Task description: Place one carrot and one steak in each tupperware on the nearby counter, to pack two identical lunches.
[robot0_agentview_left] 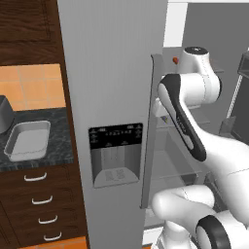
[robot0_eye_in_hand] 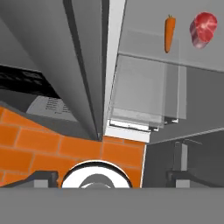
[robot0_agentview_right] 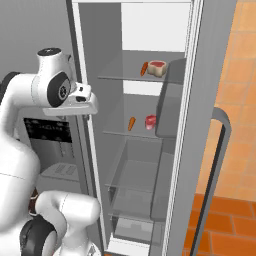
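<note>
In the open fridge, one carrot [robot0_agentview_right: 144, 68] lies next to a steak [robot0_agentview_right: 157, 68] with a pale edge on the upper glass shelf. A second carrot [robot0_agentview_right: 131, 123] and steak [robot0_agentview_right: 150, 121] lie on the shelf below. The hand view shows a carrot [robot0_eye_in_hand: 169, 33] and a round red steak [robot0_eye_in_hand: 203, 29] at its top right. My gripper [robot0_agentview_right: 85, 111] hangs outside the fridge, left of the shelves and apart from the food, facing down. Its fingertips [robot0_eye_in_hand: 43, 177] stand wide apart, open and empty. One grey tupperware [robot0_agentview_left: 28, 140] sits empty on the black counter [robot0_agentview_left: 58, 146] to the left.
The shut fridge door with its dispenser [robot0_agentview_left: 115, 153] stands between the counter and the open compartment. The open right door with its long handle [robot0_agentview_right: 220, 165] bounds the right side. A toaster [robot0_agentview_left: 5, 114] sits behind the tray. Clear crisper drawers [robot0_agentview_right: 135, 180] fill the fridge's lower part.
</note>
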